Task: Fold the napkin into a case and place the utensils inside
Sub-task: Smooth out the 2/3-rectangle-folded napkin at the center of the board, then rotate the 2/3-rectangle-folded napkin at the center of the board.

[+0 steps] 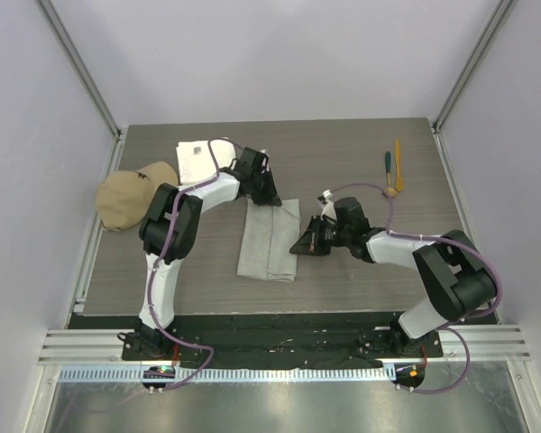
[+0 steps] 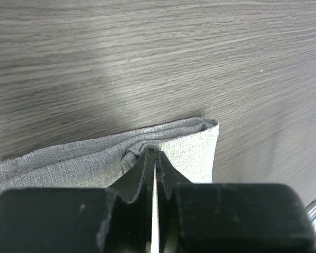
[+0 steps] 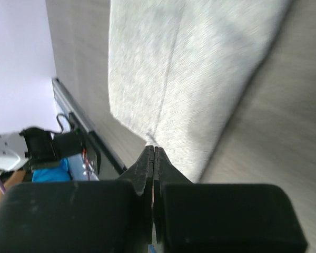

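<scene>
The napkin (image 1: pixel 269 242) is laid folded at the middle of the table (image 1: pixel 361 289). Its far edge is pinched by the left gripper (image 2: pixel 152 153) — cloth puckered at the tips — and the right gripper hovers empty over its right edge. The utensils (image 1: pixel 393 171) are seen at the far right, close together.

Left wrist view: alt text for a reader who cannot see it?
The left gripper is pinched shut on the bunched edge of a folded light-grey napkin, close to its corner. The napkin lies on a grey wood-grain table that fills the rest of the view.
</scene>
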Tool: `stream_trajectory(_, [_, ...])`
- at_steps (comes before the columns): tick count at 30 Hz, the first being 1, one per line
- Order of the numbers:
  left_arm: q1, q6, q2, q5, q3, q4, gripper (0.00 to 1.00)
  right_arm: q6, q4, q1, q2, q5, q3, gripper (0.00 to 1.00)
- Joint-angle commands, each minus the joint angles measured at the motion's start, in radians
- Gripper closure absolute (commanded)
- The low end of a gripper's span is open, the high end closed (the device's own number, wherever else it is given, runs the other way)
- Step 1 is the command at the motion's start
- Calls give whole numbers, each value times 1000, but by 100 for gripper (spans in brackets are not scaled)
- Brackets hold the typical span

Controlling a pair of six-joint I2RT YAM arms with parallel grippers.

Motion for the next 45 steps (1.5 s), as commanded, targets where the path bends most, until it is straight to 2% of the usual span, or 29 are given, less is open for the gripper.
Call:
stream_trajectory(1, [6, 36, -43, -5, 39, -62, 87, 57, 71, 94, 32, 13, -15, 99])
stream_trajectory(2, [5, 36, -72, -5, 39, -67, 79, 89, 124, 104, 41, 13, -43, 99])
stream_trajectory(4, [-3, 45, -112, -9, 34, -88, 74, 120, 197, 135, 68, 12, -79, 99])
stream_trajectory(8, [-20, 52, -221, -29, -30, -100, 71, 120, 235, 151, 114, 17, -114, 99])
stream_trajectory(12, [-21, 37, -347, -57, -144, -104, 70, 60, 188, 151, 125, 46, -136, 99])
stream_trajectory(15, [-21, 59, -466, -168, -243, -154, 63, 2, 101, 149, 61, 56, -101, 99])
stream_trajectory(17, [-20, 86, -513, -253, -297, -214, 55, -73, -42, 151, 11, 93, -15, 97])
stream_trajectory(18, [-20, 94, -537, -283, -308, -235, 45, -101, -123, 149, 4, 113, 58, 94])
stream_trajectory(20, [-17, 103, -554, -307, -343, -271, 43, -133, -177, 134, 18, 125, 129, 92])
stream_trajectory(22, [-12, 100, -562, -304, -392, -255, 39, -164, -200, 121, 54, 119, 223, 90])
stream_trajectory(23, [2, 91, -561, -292, -402, -246, 33, -181, -223, 114, 81, 124, 263, 88])
stream_trajectory(27, [51, 83, -495, -169, -411, -199, 22, -225, -288, 109, 240, 130, 462, 82])
stream_trajectory(29, [65, 91, -438, -109, -385, -194, 22, -228, -298, 109, 288, 118, 511, 82])
stream_trajectory(33, [74, 118, -386, -97, -353, -160, 26, -227, -295, 108, 364, 96, 565, 81])
stream_trajectory(38, [85, 129, -297, 1, -348, -127, 31, -241, -279, 98, 389, 102, 527, 82])
stream_trajectory(41, [85, 89, -301, 64, -403, -39, 34, -245, -268, 91, 401, 104, 504, 83])
stream_trajectory(45, [85, 77, -289, 74, -420, -48, 41, -239, -240, 91, 430, 107, 479, 85])
